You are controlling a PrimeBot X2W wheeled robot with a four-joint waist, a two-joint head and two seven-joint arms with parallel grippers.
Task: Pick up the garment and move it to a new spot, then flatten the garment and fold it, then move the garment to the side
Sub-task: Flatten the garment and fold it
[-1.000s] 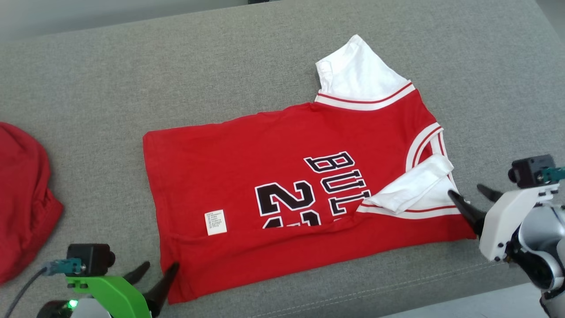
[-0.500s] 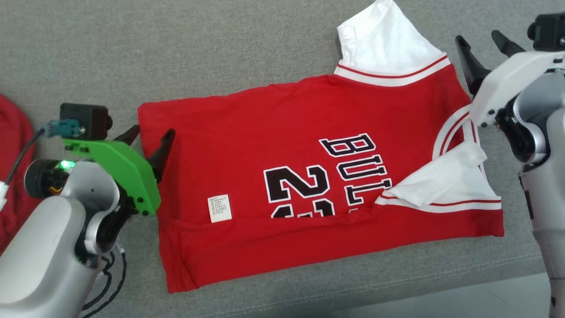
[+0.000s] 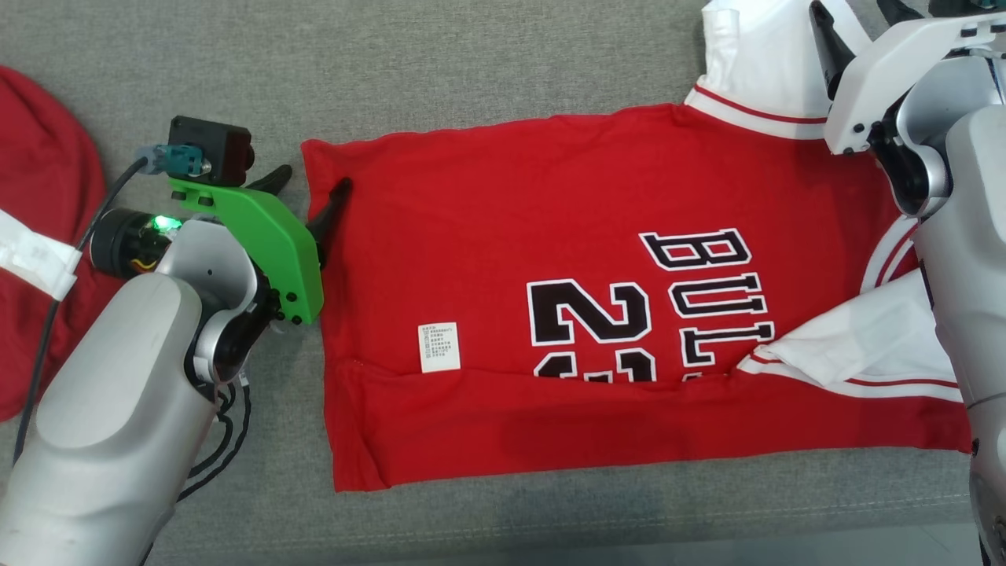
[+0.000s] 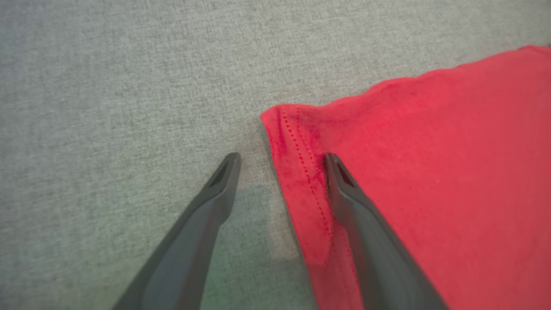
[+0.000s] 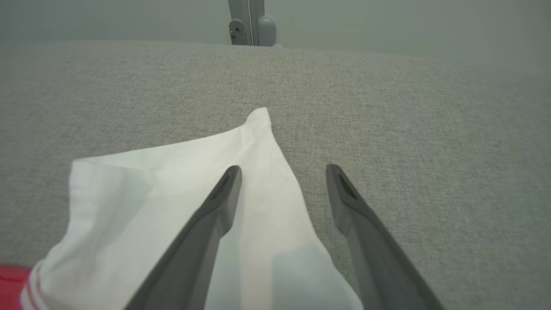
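Both arms have gone from the garment's [image 3: 550, 236] near edge to its far edge within the last second. The head camera has swung as well, so the whole picture sits differently.

My left claw [image 3: 311, 179] stands wide at the shirt's far left corner, holding nothing. In the left wrist view one finger hangs over the bare grey cushion [image 3: 471, 63] and the other over red cloth, and the stitched hem runs up between them. Whether either tip touches the fabric I cannot tell.

My right claw [image 5: 283, 168] is spread just as wide and is empty too, above the far white sleeve [image 5: 172, 181]. Its left finger is over the sleeve, its right finger is over bare cushion, and the sleeve's edge lies between them. In the head view the top edge cuts this claw off and one fingertip is lost.

The jersey lies flat on the cushion between my two claws. Its near strip is folded up over the front and hides the lower half of the black number. The near white sleeve is partly hidden behind my right forearm. A small white label [image 3: 438, 347] sits nearer to me than the left claw, off to its right; its print is too small to read.

Left of my left claw lies another red cloth [image 3: 39, 196], cut off by the frame and partly behind my arm. Beyond the right claw, past the cushion's far edge, stands a grey metal post [image 5: 249, 21] with its top cut off.
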